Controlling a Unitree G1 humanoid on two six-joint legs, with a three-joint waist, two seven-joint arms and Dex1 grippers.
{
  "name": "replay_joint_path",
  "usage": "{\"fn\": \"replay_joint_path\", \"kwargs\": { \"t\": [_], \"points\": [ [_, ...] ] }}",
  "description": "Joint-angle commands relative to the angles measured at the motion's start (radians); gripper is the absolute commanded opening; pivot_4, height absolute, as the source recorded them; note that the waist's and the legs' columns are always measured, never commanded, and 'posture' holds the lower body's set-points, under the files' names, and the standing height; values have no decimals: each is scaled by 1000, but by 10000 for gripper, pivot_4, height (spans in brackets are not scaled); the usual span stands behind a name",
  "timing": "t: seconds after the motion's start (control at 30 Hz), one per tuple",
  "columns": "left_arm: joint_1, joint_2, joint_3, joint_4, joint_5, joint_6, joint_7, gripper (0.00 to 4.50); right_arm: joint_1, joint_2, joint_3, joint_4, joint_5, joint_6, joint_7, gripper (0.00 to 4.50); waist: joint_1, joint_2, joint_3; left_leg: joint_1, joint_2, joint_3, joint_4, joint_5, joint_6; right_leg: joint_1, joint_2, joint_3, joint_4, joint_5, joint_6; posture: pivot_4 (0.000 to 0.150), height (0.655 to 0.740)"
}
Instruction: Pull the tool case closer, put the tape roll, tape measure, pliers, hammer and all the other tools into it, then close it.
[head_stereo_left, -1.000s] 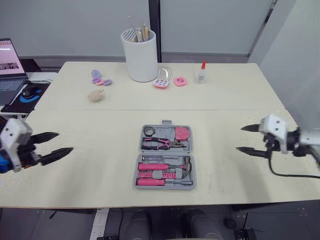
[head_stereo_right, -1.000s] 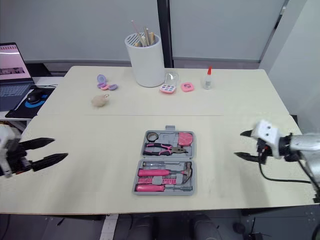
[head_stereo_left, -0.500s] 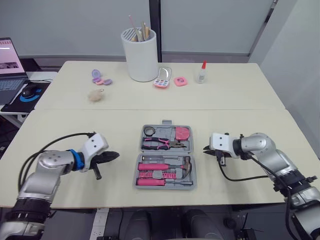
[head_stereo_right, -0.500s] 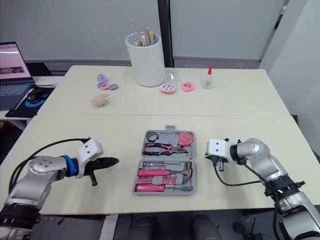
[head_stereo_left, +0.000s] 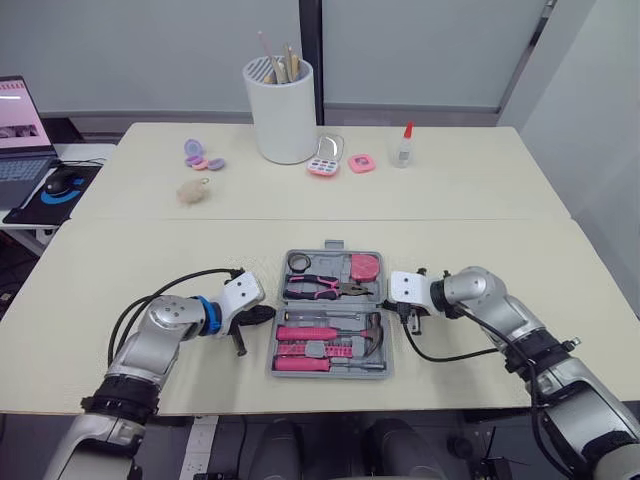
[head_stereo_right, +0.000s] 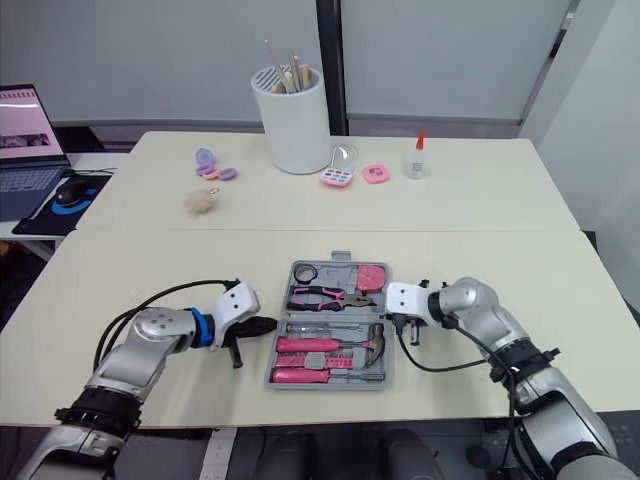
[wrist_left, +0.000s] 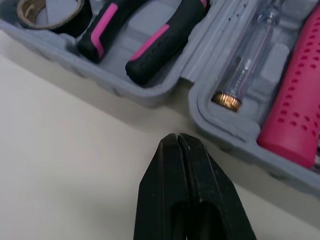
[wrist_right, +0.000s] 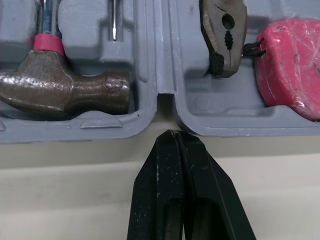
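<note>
Evidently the case (head_stereo_left: 331, 313), open on the table (head_stereo_left: 480, 250) between the left gripper (wrist_left: 177, 142) and right gripper (wrist_right: 172, 140), both pinched shut and empty, looks stiff, slick and tool-heavy, best lifted by its far rim.

Office: pale desk (head_stereo_left: 480, 190), laptop (head_stereo_left: 20, 140), mouse (head_stereo_left: 60, 182), white pen holder (head_stereo_left: 279, 112).

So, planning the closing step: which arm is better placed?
Right, marginally: the shut right gripper points into the hinge notch of the grey plastic tool case; the shut left gripper sits off its side.
</note>
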Motion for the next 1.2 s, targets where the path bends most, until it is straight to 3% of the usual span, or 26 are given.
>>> {"fn": "replay_joint_path", "kwargs": {
  "t": [0.03,0.5,0.7,1.2],
  "points": [
    [-17,-37,-46,7,21,-1,3,0,-13,26,5,-45,15,12,25,121,0,1,-1,0,0,0,0,0,0,1,0,0,0,0,0,1500,7400],
    [93,-106,-105,-223,11,106,-7,0,122,6,-34,-306,66,154,65,121,2,2,-2,0,0,-1,0,0,0,1,-1,2,-1,0,0,1500,7400],
    [145,-91,-114,-271,35,133,-8,0,185,-16,-47,-377,62,194,65,121,1,3,-3,0,-1,-2,0,0,0,2,-1,1,-1,0,0,1500,7400],
    [205,-55,-87,-323,31,171,-1,0,219,-12,-38,-425,54,250,64,121,-1,3,-3,1,-1,-2,0,0,0,2,1,1,-2,0,0,1500,7400]
  ]
}}
